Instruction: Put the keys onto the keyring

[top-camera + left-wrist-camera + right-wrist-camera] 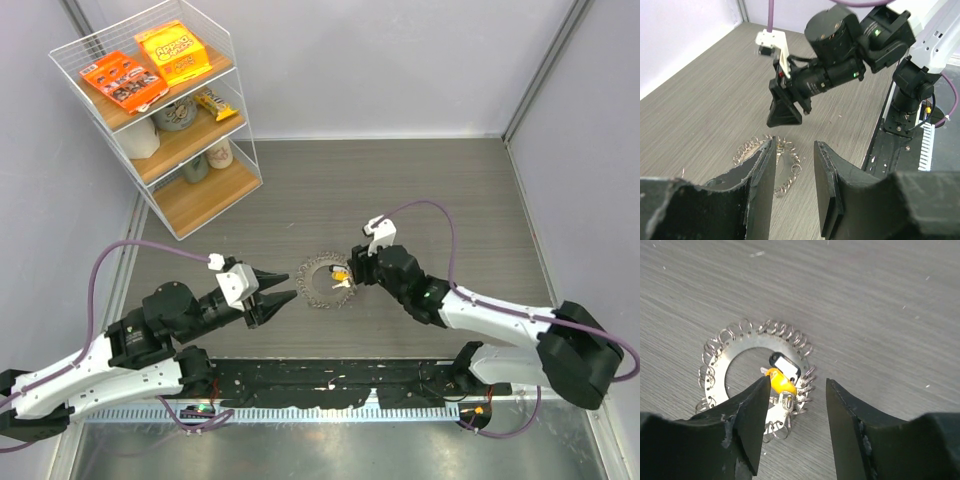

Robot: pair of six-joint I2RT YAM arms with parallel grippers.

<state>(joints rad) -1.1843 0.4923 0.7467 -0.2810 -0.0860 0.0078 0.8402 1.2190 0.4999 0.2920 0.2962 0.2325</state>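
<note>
Spread apart in the foreground of its own wrist view, the right end effector (796, 390) clamps nothing. The yellow-headed key (780, 382) lies below its fingers, with the head showing just past the tip of 1 of them. That key rests on the rim of the keyring (735, 347), on the side toward this arm, and the keyring lies flat on the bench (880, 300). Among the wire loops I cannot pick out the plain silver key. At the keyring's opposite side the left end effector (794, 150) hangs close by, jaws also apart and empty. Farthest back, at the bench's left corner, a white wire shelf unit (160, 110) carries 2 orange snack boxes (122, 80) on its top tier.
</note>
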